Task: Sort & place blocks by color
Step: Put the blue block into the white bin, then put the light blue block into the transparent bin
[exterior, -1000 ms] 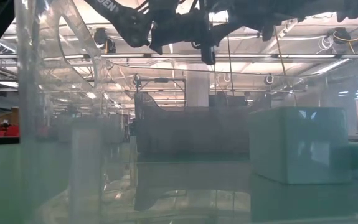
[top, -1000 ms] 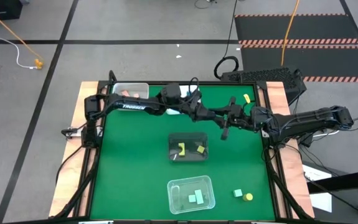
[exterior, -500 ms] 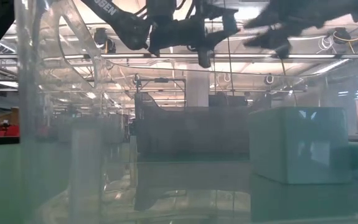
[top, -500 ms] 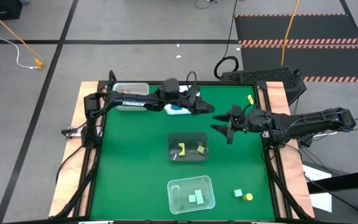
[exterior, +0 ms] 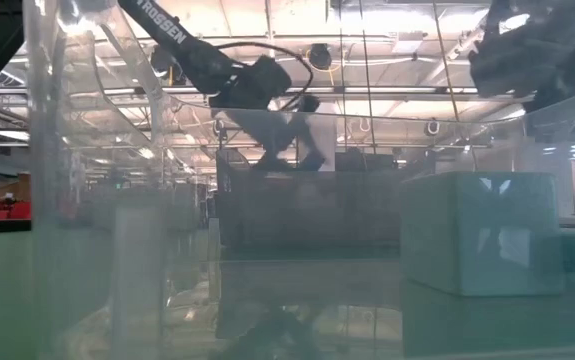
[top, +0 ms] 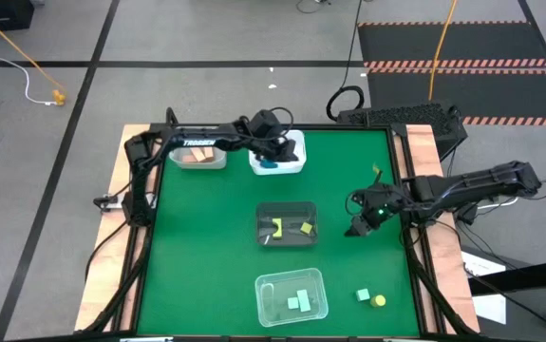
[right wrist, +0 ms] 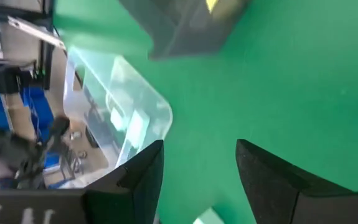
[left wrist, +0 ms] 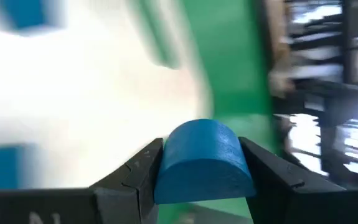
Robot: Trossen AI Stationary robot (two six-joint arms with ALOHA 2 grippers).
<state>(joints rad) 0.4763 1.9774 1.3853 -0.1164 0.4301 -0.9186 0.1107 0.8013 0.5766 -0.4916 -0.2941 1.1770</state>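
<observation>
My left gripper (top: 275, 150) reaches over the white tray (top: 297, 161) at the table's far side, shut on a blue half-round block (left wrist: 203, 163). More blue blocks (left wrist: 24, 11) lie on the tray floor below it. My right gripper (top: 354, 226) hangs open over bare green mat at the right, slanting down, with nothing between its fingers (right wrist: 140, 177). Two yellow blocks (top: 277, 228) lie in the dark tray (top: 287, 207). Green blocks (top: 298, 302) lie in the clear tray (top: 291, 277). A green block (top: 363, 295) and a yellow block (top: 378, 301) rest loose on the mat at the near right. My left gripper pinches the blue half-round block between its two fingers, one on each of its opposite sides (left wrist: 168, 169). Its rounded face is turned toward the wrist camera. The fingers slant down over the white tray, and the block is off the tray floor.
A tray with salmon blocks (top: 197, 155) stands left of the white tray. Bare green mat lies left of the dark and clear trays and between the trays.
Both grippers stood close together over the mat's far middle. My left gripper has swung toward the far left with the blue block, tipped downward, and now hangs over the white tray. My right gripper has pulled back toward the near right, sunk, and rolled over.
</observation>
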